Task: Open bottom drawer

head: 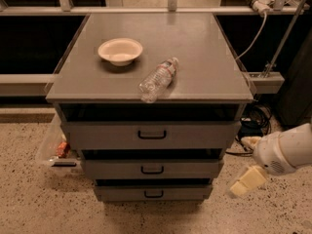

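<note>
A grey metal cabinet holds three drawers stacked one under another. The bottom drawer (153, 193) has the narrowest, shallowest front and a small black loop handle (153, 194); it looks shut, its front set back under the middle drawer (152, 169). The top drawer (151, 135) is the widest. My gripper (246, 181) is at the lower right, beside the cabinet and level with the lower drawers, well to the right of the bottom handle and touching nothing. The white arm (287, 152) comes in from the right edge.
A cream bowl (120, 50) and a clear plastic bottle (159, 79) lying on its side rest on the cabinet top (204, 57). A clear bin (56, 147) with a red item sits on the floor at left. Black cables (253, 121) lie at right. Speckled floor in front.
</note>
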`<state>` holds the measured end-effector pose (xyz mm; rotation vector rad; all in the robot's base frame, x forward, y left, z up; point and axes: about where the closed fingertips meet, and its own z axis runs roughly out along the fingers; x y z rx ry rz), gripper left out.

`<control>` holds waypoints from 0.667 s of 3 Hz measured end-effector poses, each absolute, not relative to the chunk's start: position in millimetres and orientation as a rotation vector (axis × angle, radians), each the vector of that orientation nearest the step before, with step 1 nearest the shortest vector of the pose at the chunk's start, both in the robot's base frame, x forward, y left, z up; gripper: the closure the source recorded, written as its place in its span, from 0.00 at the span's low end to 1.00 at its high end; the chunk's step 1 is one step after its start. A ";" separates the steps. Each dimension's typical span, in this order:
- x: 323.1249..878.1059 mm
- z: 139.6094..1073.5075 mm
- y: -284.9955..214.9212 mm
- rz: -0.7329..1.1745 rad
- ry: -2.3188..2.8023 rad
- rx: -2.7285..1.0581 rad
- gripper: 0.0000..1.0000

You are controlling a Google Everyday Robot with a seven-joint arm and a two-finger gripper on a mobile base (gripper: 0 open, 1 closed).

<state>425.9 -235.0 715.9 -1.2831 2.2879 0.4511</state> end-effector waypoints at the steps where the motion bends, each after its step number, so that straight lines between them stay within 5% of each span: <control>1: 439.4 680.2 -234.6 0.499 2.289 -1.227 0.00; 2: 439.3 679.9 -234.6 0.500 2.289 -1.227 0.00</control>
